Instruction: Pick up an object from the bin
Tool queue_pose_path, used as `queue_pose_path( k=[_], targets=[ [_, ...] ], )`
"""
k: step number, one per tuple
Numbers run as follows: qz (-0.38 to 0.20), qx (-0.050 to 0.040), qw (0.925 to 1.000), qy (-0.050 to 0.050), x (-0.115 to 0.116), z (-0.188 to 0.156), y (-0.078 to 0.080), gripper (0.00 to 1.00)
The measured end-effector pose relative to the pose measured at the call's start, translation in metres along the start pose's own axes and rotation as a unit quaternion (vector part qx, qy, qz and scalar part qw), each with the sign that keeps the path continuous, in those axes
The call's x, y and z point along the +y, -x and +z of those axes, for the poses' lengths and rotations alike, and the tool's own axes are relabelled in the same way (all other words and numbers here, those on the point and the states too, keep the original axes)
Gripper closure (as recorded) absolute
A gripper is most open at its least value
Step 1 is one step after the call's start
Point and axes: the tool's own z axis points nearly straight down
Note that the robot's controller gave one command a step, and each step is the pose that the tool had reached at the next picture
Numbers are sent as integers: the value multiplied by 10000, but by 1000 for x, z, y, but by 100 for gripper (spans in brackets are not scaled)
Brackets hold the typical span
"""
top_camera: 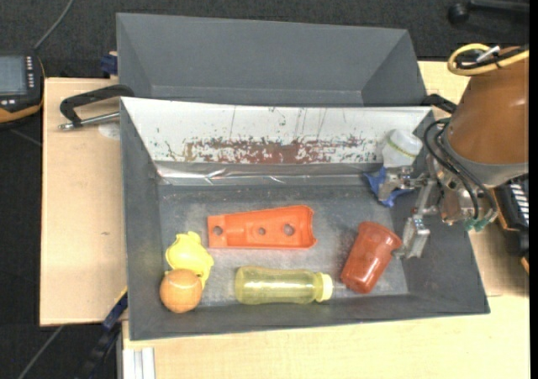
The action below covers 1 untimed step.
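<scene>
- Grey metal bin (pixel 139 226) on a light wooden surface (pixel 336 356); 5 loose things on the bin floor, 2 more at the far right corner.
- Arm with brown-orange cover (pixel 496 113) reaching in from the right, above the bin's right rim; dark cables (pixel 444 169) between cover and hand.
- Hand (pixel 418 234) low inside the bin at its right side, pointed down toward the floor, between the right wall and the red cup.
- State of hand: cannot tell whether spread or pressed together.
- Red cup (pixel 368 256), translucent, on its side on the floor right of centre; open end up and to the right, toward the hand; base toward the near wall. Nearest thing to the hand, just beside it; contact or gap not discernible.
- Small blue thing (pixel 380 185) just left of the hand's upper part, at the foot of the far wall; shape unclear.
- Pale whitish thing (pixel 402 145) above the blue one, in the far right corner; kind unclear.
- Orange flat block (pixel 261 228) with small holes in a row, flat on the floor at centre, well apart from the hand.
- Yellow translucent bottle (pixel 282 286) on its side along the near wall, cap end to the right, near the base of the red cup but apart from it.
- Yellow toy (pixel 190 255) and orange ball (pixel 181 292) touching each other in the near left corner, the ball nearer the front wall.
</scene>
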Motion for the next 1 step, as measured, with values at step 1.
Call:
queue_pose_path(
  k=[1],
  targets=[
    [-12,-46,10000,-6,1,-4,2,0]
  ],
)
